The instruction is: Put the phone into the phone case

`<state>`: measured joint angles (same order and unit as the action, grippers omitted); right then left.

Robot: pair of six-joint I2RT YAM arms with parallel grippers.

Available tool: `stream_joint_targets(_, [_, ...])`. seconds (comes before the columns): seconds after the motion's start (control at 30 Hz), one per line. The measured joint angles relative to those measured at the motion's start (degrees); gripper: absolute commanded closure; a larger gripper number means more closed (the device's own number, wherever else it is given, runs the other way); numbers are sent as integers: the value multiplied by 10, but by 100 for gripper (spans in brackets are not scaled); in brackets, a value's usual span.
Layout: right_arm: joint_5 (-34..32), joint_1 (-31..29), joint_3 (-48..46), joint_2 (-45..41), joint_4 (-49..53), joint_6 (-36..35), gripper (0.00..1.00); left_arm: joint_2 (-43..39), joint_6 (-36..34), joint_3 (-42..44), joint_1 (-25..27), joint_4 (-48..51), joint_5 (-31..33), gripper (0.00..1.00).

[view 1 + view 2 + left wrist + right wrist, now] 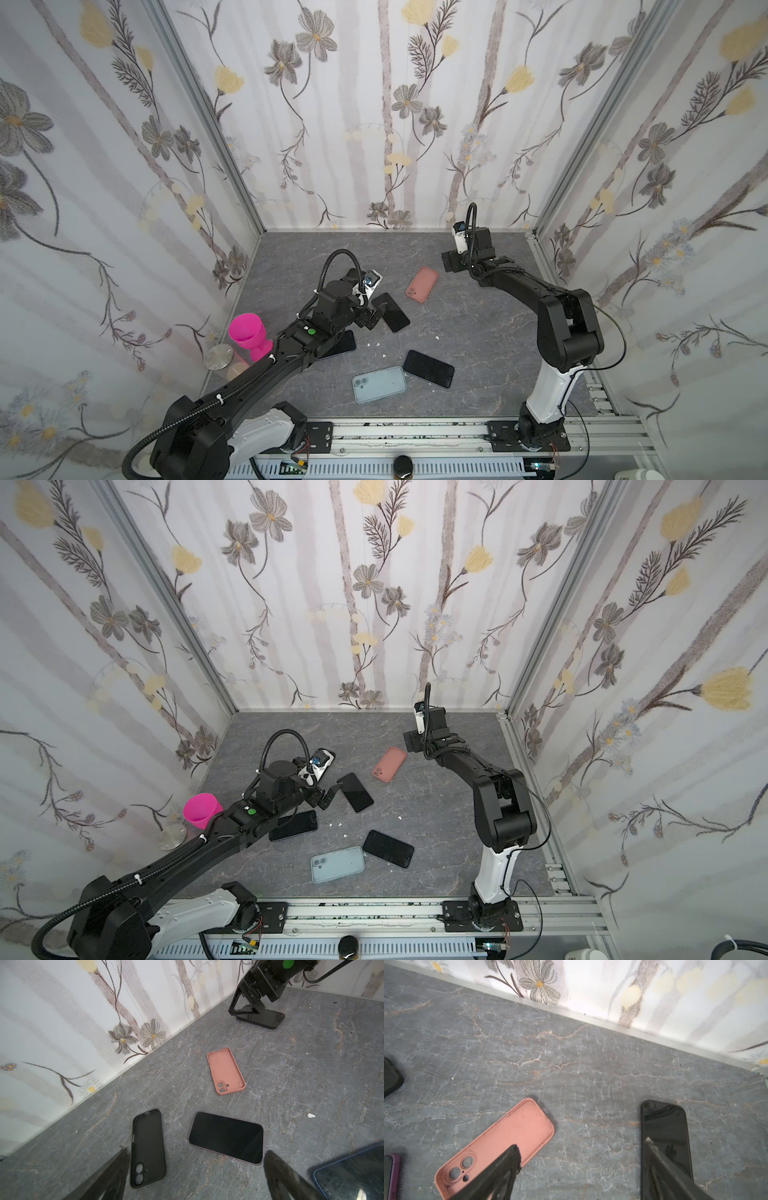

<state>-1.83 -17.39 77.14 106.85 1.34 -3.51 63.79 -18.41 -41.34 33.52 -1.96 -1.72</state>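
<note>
At mid counter [478, 340], pre-grasp: L tool [372, 316] open beside phone [392, 312], R tool [449, 262] open by pink case [422, 284]; nxt grip phone edges.

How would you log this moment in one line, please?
left gripper: open, at black phone | right gripper: open, near pink phone case | black phone: uncased

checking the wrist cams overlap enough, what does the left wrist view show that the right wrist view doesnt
Only the left wrist view: the black phone case whole, a blue-edged phone, and the right gripper seen from outside, open over a black phone.
Only the right wrist view: that gripper's own fingers close up, wide apart.
Both: the pink phone case, hollow side up, that black phone, the grey table and the flowered wall.
</note>
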Motion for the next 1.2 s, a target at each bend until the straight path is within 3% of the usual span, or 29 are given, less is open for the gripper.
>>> stream_joint_targets(0.37, [67, -43, 6, -5, -50, -53, 7, 1, 7, -2, -1, -6, 0, 0])
stream_joint_targets(0.7, [93, -56, -36, -120, -34, -75, 7, -17, 38, -26, -1, 3, 7, 0])
stream_joint_targets(1.2, [89, -57, -118, -245, 51, -3, 12, 57, 131, -98, -1, 44, 9, 5])
